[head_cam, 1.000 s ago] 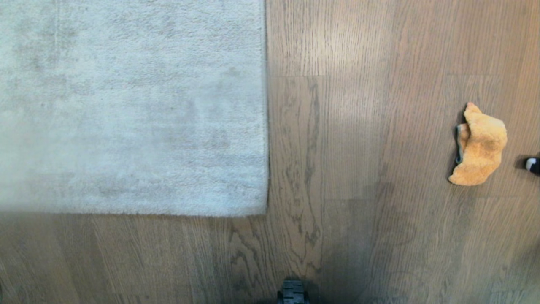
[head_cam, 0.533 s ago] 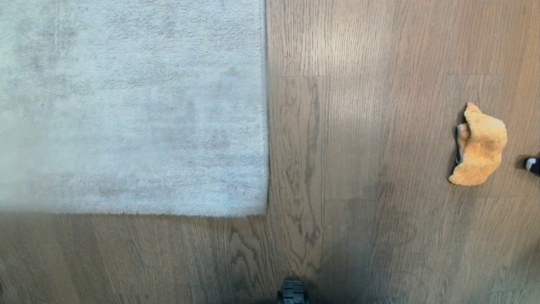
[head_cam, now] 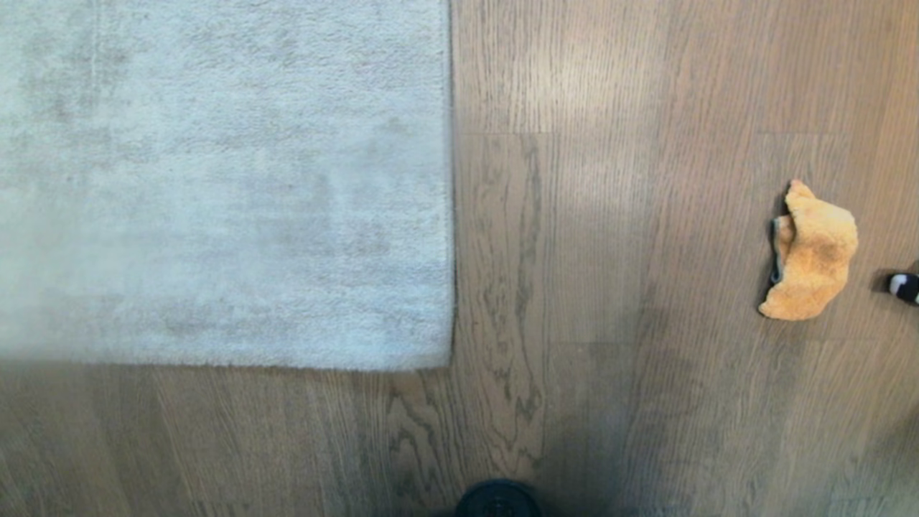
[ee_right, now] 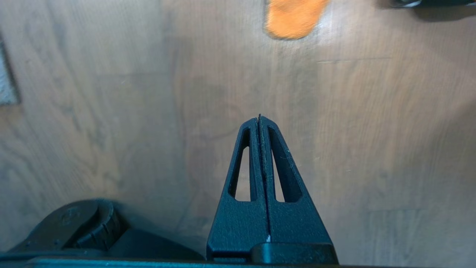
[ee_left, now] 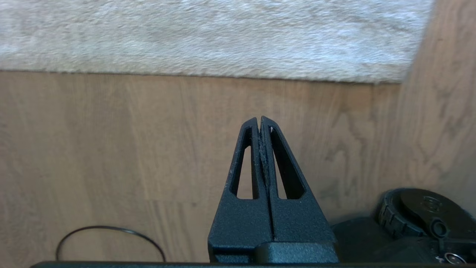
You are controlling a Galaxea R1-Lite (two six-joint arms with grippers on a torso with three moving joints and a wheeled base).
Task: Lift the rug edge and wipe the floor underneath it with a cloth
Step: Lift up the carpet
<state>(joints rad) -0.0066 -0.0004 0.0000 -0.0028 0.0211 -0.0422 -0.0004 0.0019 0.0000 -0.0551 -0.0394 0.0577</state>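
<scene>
Nearest the robot, a dark round part of its base [head_cam: 497,500] shows at the bottom middle of the head view, on the floor [head_cam: 589,237]. Neither arm appears in that view. The left gripper [ee_left: 259,121] hangs over bare planks a little short of the rug's near edge, its fingers [ee_left: 247,163] clenched flat together on nothing; a thin black cable loop [ee_left: 108,238] lies on the floor beside it. The right gripper [ee_right: 259,120] hangs over bare floor too, fingers [ee_right: 277,167] pressed together and empty, with the cloth well ahead of it.

The floor's planks and grain run away from the robot.

The rug [head_cam: 215,179] lies flat on the left, pile up, its near edge running across the view and its right edge running away from the robot; the two meet at a near-right corner close to the middle of the view. It runs out of view to the left and far side.

The cloth [head_cam: 815,251] lies crumpled on the floor far to the right, well apart from the rug, its long axis pointing roughly away from the robot, a grey trim along its left side. Just beyond it at the right edge sits a small black-and-white object [head_cam: 904,286], too cut off to identify.
</scene>
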